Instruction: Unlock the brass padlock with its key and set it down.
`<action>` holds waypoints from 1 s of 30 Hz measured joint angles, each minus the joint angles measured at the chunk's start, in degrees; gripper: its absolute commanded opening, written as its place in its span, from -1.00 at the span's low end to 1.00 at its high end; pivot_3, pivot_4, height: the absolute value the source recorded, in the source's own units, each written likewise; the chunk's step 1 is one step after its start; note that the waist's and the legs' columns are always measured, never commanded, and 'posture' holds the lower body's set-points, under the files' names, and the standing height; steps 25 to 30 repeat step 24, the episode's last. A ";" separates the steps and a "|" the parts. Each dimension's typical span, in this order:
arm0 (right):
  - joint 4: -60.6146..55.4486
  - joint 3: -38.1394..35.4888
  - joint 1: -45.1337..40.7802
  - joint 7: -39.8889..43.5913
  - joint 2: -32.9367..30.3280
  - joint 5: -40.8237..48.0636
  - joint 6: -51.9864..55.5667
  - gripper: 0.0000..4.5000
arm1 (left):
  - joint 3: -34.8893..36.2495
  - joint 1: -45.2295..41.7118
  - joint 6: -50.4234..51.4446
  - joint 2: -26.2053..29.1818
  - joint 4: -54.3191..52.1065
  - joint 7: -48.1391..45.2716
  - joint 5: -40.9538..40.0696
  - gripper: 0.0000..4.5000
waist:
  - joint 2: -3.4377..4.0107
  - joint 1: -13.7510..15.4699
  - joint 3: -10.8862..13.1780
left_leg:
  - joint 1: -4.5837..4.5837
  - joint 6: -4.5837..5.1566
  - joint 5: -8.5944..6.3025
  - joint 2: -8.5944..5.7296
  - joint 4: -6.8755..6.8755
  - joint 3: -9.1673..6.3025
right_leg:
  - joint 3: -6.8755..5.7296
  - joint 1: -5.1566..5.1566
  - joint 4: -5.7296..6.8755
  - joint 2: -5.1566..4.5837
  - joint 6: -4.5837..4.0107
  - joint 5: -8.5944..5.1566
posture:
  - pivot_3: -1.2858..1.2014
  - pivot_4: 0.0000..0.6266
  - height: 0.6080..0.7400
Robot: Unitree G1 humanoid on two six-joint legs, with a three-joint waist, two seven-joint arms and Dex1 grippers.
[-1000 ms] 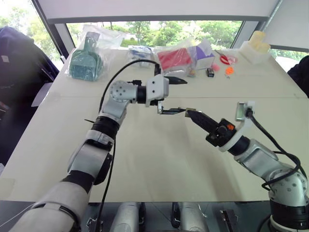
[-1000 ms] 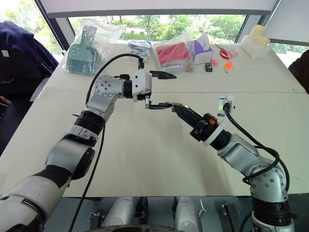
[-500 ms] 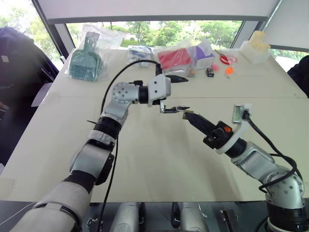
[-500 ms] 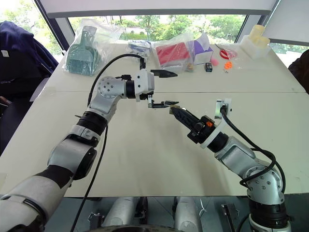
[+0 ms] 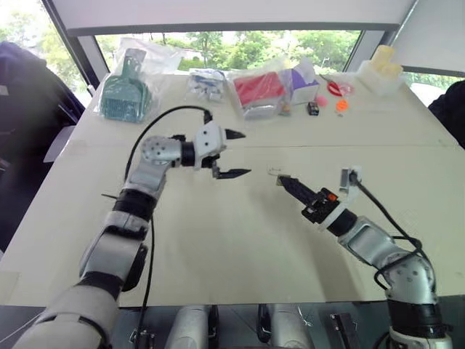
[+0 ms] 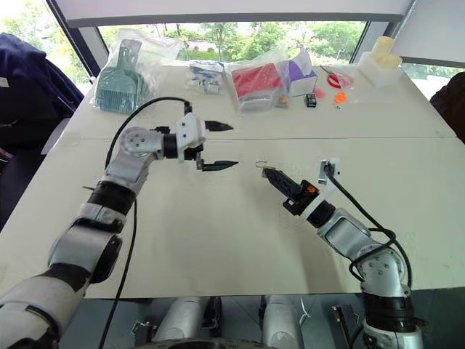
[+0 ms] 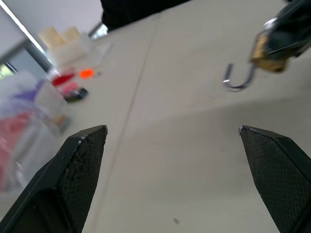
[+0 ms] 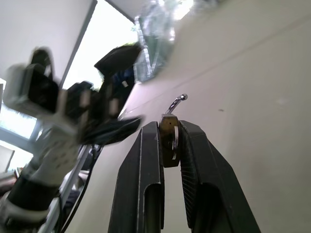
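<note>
My right gripper (image 8: 169,127) is shut on the brass padlock (image 8: 169,138), which sits pinched between its two black fingers well above the cream table (image 5: 218,240). The silvery shackle (image 7: 238,80) sticks out past the fingertips as an open hook. In the head views the padlock (image 5: 277,177) is right of the table's middle. My left gripper (image 5: 238,153) is open, jaws wide apart and pointing toward the padlock across a clear gap to its left. The key is in the padlock, between my right gripper's fingers.
Along the table's far edge lie a bagged green brush (image 5: 125,91), a red pack (image 5: 260,89), a purple box (image 5: 301,76), a small black box (image 5: 313,108), orange bits (image 5: 341,105) and a white container (image 5: 383,69).
My left gripper has drawn back to the left, away from the padlock it was right next to. Both arms have sunk toward the table. The right gripper still holds the padlock.
</note>
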 measured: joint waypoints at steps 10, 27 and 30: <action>13.89 2.00 -7.50 11.02 -1.59 -10.89 5.32 -0.38 | 1.21 15.01 27.39 7.83 -31.70 3.85 -8.61 1.00 | 0.07 0.14 -0.01 | 0.05 -0.09 0.05 -0.01 -0.01 -0.04 | 0.00 0.03 0.03 0.01 -0.01 -0.03 | 0.03 -0.52 0.93; -7.08 -5.14 8.84 17.20 -19.17 -24.51 6.05 0.99 | 3.60 19.65 32.69 8.32 -34.67 9.83 -11.37 1.00 | 0.18 0.23 0.00 | 0.02 -0.14 0.06 -0.06 -0.04 -0.02 | 0.00 0.04 -0.12 -0.03 -0.03 -0.07 | 0.03 -0.52 0.93; -7.08 -5.14 8.84 17.20 -19.17 -24.51 6.05 0.99 | 3.60 19.65 32.69 8.32 -34.67 9.83 -11.37 1.00 | 0.18 0.23 0.00 | 0.02 -0.14 0.06 -0.06 -0.04 -0.02 | 0.00 0.04 -0.12 -0.03 -0.03 -0.07 | 0.03 -0.52 0.93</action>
